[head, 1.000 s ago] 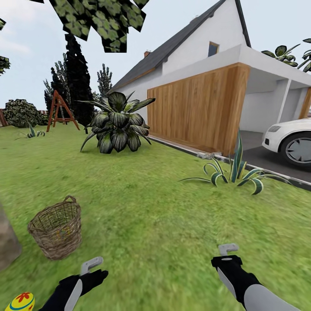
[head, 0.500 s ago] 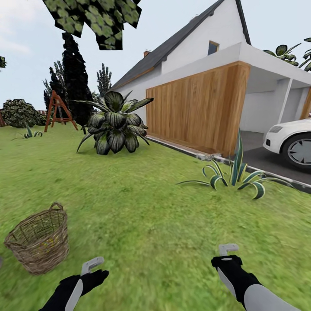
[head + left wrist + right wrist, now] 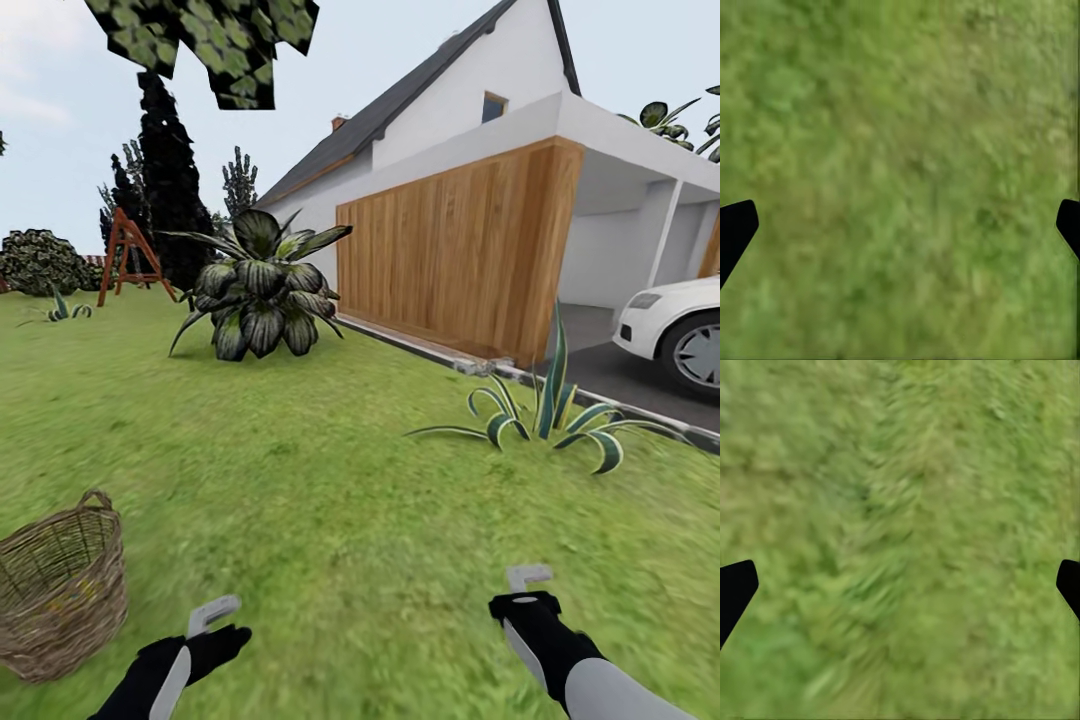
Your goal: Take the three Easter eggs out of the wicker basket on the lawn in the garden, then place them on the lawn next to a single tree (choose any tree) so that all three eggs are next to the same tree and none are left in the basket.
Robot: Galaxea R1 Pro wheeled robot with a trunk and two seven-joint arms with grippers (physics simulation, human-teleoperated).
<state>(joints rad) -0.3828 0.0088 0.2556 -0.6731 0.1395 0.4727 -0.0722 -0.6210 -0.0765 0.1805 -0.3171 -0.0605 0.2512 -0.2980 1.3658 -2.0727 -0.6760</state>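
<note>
Half of the wicker basket (image 3: 55, 590) cut off, contents unclear.

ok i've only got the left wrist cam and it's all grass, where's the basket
observer: Head view has the basket upright on the lawn, to the left of the left gripper and apart from it.
operator: right gripper holding anything
observer: No. The right gripper is open over bare grass, with nothing between its fingers.
operator: any eggs in the basket
observer: A faint yellow patch shows through the weave, but it is too blurred to call it an egg.
</note>
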